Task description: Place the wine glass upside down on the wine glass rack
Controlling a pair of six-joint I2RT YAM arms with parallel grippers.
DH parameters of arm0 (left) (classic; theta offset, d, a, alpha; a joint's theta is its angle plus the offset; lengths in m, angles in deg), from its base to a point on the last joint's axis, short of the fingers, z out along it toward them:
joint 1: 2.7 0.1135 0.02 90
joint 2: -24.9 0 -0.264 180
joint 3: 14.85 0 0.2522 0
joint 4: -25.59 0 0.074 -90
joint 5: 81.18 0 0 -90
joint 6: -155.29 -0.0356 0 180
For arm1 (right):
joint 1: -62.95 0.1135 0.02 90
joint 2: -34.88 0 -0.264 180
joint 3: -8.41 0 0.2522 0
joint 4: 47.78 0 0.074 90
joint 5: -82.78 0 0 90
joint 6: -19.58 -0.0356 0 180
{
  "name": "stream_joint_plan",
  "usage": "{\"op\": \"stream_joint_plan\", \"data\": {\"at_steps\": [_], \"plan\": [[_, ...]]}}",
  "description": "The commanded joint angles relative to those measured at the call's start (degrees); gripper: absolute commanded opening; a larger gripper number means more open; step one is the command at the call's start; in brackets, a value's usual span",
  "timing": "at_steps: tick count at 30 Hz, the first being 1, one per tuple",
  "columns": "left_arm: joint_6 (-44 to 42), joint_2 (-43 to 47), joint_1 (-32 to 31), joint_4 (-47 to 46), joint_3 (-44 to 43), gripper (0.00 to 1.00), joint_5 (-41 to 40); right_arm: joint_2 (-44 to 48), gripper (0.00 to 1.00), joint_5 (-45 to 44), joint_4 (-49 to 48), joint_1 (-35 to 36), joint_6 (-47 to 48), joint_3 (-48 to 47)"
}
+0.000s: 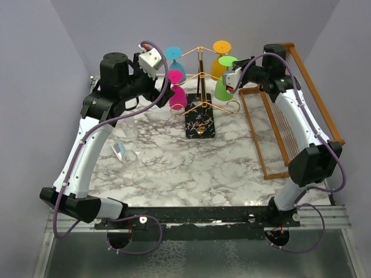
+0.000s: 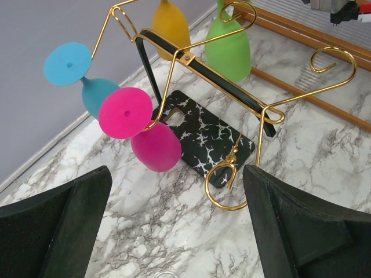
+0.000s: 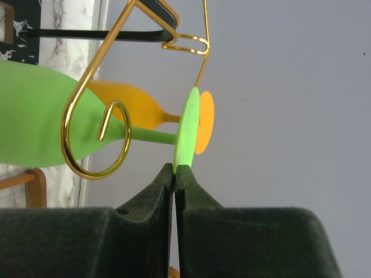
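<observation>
The gold wire wine glass rack (image 1: 200, 74) stands on its black speckled base (image 1: 199, 123) at the back middle. A green wine glass (image 1: 225, 88) hangs upside down at its right side. My right gripper (image 1: 233, 77) is shut on the edge of that glass's foot (image 3: 186, 127), jaws pinched together around it (image 3: 174, 169). The green stem (image 3: 148, 136) runs past a curled gold arm (image 3: 95, 147). My left gripper (image 1: 156, 87) is open and empty, left of the rack, with a pink glass (image 2: 155, 145) ahead of its fingers (image 2: 174, 231).
Blue (image 1: 174, 63), pink (image 1: 177, 97) and orange (image 1: 220, 58) glasses hang upside down on the rack. A brown wooden slatted rack (image 1: 278, 124) lies at the right. A clear glass (image 1: 128, 156) lies on the marble table at the left.
</observation>
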Motion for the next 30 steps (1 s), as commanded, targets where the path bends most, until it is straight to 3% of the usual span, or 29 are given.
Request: {"op": "stream_joint_plan", "data": {"at_steps": [1,13,30], "plan": [[-0.46,1.35,0.45,-0.57,0.02,0.99,2.16,-0.53,0.04,5.27,2.62,1.34,0.48,-2.35],[-0.73,1.82,0.87,-0.60,0.48,0.99,2.69,-2.01,0.04,5.38,3.78,2.86,1.79,-3.19],[-0.53,2.20,0.84,-1.72,1.78,0.99,2.38,4.38,0.04,4.68,6.84,3.13,2.19,1.28]]}}
